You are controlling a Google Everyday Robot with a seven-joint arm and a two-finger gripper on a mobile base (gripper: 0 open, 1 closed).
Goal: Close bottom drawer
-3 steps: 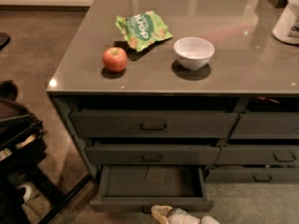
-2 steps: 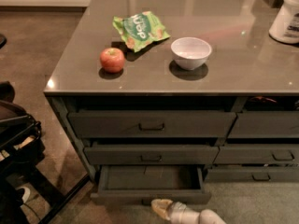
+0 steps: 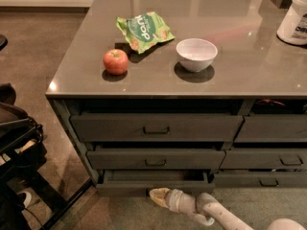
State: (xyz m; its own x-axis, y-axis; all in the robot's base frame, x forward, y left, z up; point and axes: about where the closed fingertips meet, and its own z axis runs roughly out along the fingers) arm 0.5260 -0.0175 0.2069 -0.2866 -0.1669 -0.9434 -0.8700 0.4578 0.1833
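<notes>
The bottom drawer (image 3: 154, 182) sits lowest in the left stack of the desk (image 3: 240, 75), just above the floor, and it now stands almost in. A second ago a deep stretch of its inside lay open toward the camera, whereas only a thin dark strip shows behind its low front now. Its long axis runs left to right along the face of the desk, with its front turned outward toward the viewer. The front still juts a little past the middle drawer (image 3: 156, 159) above it. The claw (image 3: 159, 197) has come up from the lower edge of the view. It lies at the bottom rim of that front near its centre, apparently touching it, with the pale arm trailing off to the lower right (whether the claw is wide or narrow cannot be told from here). Above the middle drawer is the taller top drawer (image 3: 156, 127), also standing a little proud of the frame. On the desk rest a red apple (image 3: 115, 61), a green snack bag (image 3: 144, 28) behind it and a white bowl (image 3: 196, 54) to their right. A white tub (image 3: 293, 19) is at the far right edge.
</notes>
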